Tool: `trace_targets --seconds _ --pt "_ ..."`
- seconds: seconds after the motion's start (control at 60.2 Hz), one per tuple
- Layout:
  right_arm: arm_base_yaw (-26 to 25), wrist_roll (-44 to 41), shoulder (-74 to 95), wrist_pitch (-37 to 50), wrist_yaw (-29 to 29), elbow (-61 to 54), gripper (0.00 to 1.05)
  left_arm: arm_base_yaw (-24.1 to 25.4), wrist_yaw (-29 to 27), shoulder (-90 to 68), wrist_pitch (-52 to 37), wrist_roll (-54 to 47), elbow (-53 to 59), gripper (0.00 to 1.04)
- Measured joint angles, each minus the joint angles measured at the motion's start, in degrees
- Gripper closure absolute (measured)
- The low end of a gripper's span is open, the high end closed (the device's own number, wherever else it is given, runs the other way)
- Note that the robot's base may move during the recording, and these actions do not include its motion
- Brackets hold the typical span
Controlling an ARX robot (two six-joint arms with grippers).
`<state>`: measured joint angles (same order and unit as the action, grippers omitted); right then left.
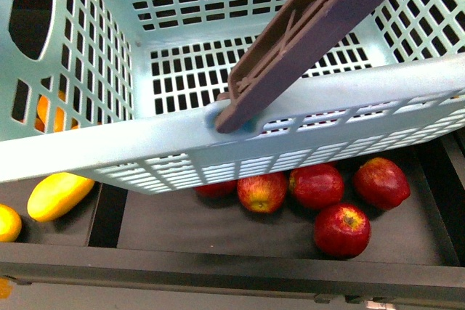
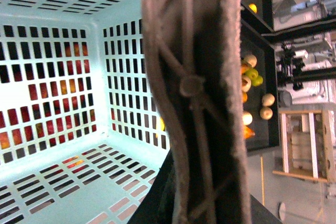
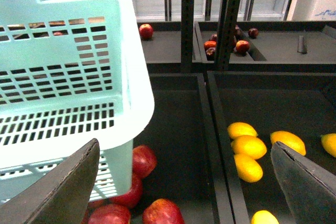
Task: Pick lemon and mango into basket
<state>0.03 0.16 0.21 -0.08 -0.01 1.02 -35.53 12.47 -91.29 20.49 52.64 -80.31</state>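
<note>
The basket (image 1: 87, 154) is shown empty; neither fruit has been placed. A lemon (image 3: 249, 146) lies with others in a bin (image 3: 273, 98) beside the basket; no mango is made out. The right tool (image 3: 184, 150) is spread, empty. The left tool is closed on the basket's handle, holding it up.

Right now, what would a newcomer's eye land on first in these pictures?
The light teal basket fills the front view, nothing showing inside it, with its brown handle slanting across it. Under its near edge, red apples lie in a dark tray. In the right wrist view, bright yellow fruits sit in the neighbouring tray.
</note>
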Motion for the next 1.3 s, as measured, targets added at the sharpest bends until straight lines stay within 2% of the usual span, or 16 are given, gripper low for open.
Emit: trace_targets --seconds 0.415,0.448,0.482,0.498,0.515,0.548,0.648,0.83,0.947,1.03,1.096,1.296 --pt "0.0 0.0 0.02 -0.02 0.02 0.0 0.09 0.7 -1.88 0.0 -0.24 -0.31 0.0 1.0" --pt "0.28 2.91 1.46 -2.89 1.75 0.92 0.09 0.68 -1.68 0.0 -0.24 -0.31 0.0 1.0" --pt "-0.07 8.33 6.01 -11.02 4.11 4.37 0.09 0.66 -1.22 0.0 -0.24 -0.31 0.0 1.0" --pt "-0.46 10.01 6.73 -11.91 4.5 4.83 0.09 0.66 -1.14 0.0 -0.24 -0.26 0.0 1.0" --pt "-1.62 14.43 10.64 -16.0 4.39 6.82 0.09 0.66 -1.01 0.0 -0.24 -0.17 0.0 1.0" --pt "-3.74 18.82 14.91 -18.93 3.04 8.48 0.09 0.66 -0.81 0.0 -0.24 -0.02 0.0 1.0" --pt "-11.58 29.38 25.55 -15.65 -1.36 10.25 0.09 0.42 -0.81 0.0 -0.24 -0.07 0.0 1.0" --pt "-25.31 30.86 46.93 2.23 -2.47 16.68 0.09 0.46 -1.75 0.0 -0.24 -0.15 0.0 1.0" --pt "-31.06 32.11 62.4 8.94 -2.27 23.1 0.09 0.63 -1.84 0.0 -0.24 -0.26 0.0 1.0" --pt "-33.22 35.54 71.73 9.4 -4.37 27.43 0.09 0.61 -1.68 0.0 -0.24 -0.26 0.0 1.0" --pt "-34.49 42.01 84.17 9.66 -3.96 33.16 0.09 0.59 -1.25 0.0 -0.24 -0.24 0.0 1.0" --pt "-34.07 57.83 102.9 5.18 4.74 44.65 0.09 0.55 -1.4 0.0 -0.24 -0.26 0.0 1.0"
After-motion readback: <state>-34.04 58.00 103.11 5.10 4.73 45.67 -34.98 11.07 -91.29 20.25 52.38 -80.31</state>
